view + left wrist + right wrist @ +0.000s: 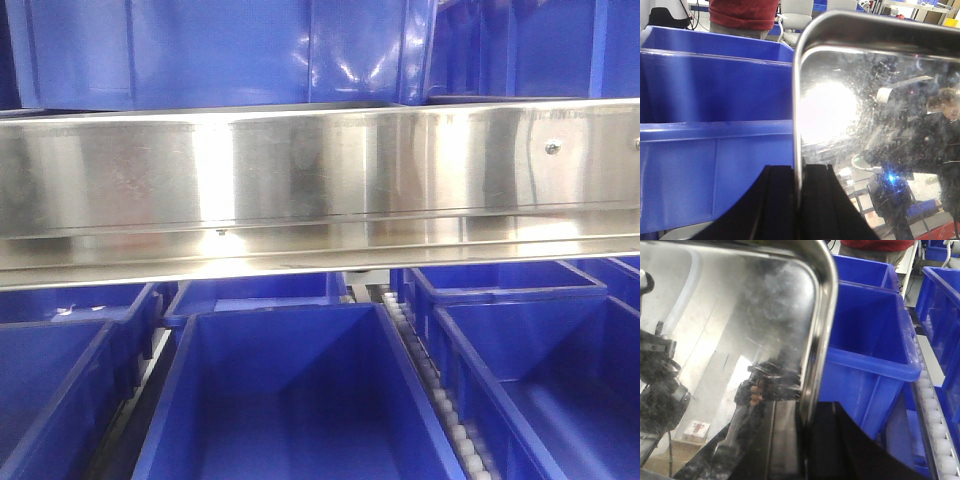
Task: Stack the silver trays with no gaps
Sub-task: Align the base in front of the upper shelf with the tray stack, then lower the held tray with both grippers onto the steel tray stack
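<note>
Many blue bins point(715, 150) beside silver tray point(865, 100)

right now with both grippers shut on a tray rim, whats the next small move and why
Probably carry it slowly, both arms in step, without letting go. The left gripper pinches the rim of the silver tray, the right gripper pinches a rim too, seemingly the same tray. Close beside stand blue bins, and the rim of a second tray shows below the held one in the wrist views.
</note>
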Controlling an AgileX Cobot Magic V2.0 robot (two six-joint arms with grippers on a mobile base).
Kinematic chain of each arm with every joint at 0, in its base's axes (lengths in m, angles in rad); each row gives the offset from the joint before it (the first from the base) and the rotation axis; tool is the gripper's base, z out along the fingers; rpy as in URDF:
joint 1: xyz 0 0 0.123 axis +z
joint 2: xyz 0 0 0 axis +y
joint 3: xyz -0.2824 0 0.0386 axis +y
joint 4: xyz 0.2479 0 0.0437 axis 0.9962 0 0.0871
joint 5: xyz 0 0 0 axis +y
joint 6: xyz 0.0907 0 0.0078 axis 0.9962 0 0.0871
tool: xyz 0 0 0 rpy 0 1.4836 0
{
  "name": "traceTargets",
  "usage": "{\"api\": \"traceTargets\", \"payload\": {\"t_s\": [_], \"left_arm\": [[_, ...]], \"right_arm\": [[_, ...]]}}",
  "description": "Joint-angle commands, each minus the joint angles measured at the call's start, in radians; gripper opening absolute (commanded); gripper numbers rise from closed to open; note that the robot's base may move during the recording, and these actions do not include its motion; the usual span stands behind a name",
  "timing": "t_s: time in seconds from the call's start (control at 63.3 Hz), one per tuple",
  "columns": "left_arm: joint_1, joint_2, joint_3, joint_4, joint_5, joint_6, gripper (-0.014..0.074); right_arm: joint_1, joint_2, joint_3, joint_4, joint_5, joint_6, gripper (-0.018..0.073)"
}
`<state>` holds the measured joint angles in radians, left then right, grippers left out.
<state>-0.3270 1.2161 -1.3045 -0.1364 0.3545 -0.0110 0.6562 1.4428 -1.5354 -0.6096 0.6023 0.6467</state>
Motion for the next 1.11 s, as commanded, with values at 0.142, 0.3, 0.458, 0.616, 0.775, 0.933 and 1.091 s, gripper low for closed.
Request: {"api": "traceTargets", "payload": {"t_s": [0.142, 0.3, 0.458, 0.616, 0.775, 0.933, 1.091], "left_arm": [[-0.018, -0.009, -0.006, -0.059, -0.038, -0.001, -0.0016], [-0.018, -0.009, -0.006, -0.059, -0.044, -0.001, -0.0016], [-0.016, 0.005, -0.002, -0.014, 0.03, -0.001, -0.0016], [-0.014, 0.067, 0.015, 0.049, 0.04, -0.001, -0.0016], [-0.014, 0.152, 0.018, 0.049, 0.062, -0.001, -0.0016], [0.007, 0.203, 0.018, 0.046, 0.14, -0.053, -0.0016], [0.069, 0.219, 0.02, 0.048, 0.227, -0.107, -0.0016]], "right_arm": [[0.024, 0.001, 0.0, 0.017, -0.458, -0.021, -0.0057], [0.024, 0.001, 0.0, 0.017, -0.475, -0.021, -0.0057], [0.024, 0.022, 0.0, 0.017, -0.324, -0.021, -0.0057], [0.022, 0.082, 0.0, 0.015, -0.204, -0.021, -0.0057], [0.022, 0.157, 0.0, 0.015, -0.159, -0.021, -0.0057], [0.022, 0.203, 0.002, 0.102, -0.05, -0.021, -0.0057], [0.022, 0.21, 0.002, 0.167, -0.023, -0.021, -0.0057]]}}
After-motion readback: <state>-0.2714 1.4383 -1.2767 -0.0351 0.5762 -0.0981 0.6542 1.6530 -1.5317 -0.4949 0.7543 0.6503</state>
